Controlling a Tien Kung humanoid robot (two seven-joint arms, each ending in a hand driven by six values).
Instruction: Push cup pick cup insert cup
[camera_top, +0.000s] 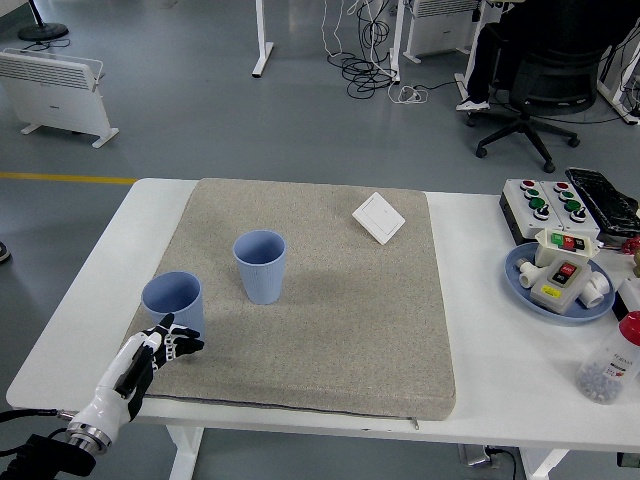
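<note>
Cups (172, 300) and (260, 266) stand upright and apart at centre-left, so we keep our left hand (150, 352), fingers loosely curled on nothing, just below the nearer one to push.

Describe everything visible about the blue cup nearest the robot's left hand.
The near blue cup is a plain, light blue, handleless tumbler, plastic by its look, with a matte finish. It stands upright and open-mouthed; nothing shows inside it. It sits at the near left edge of the grey mat, left of and nearer than the second blue cup, apart from it. The left hand lies just in front of it with its fingers curled; whether they touch the cup cannot be told.
</note>
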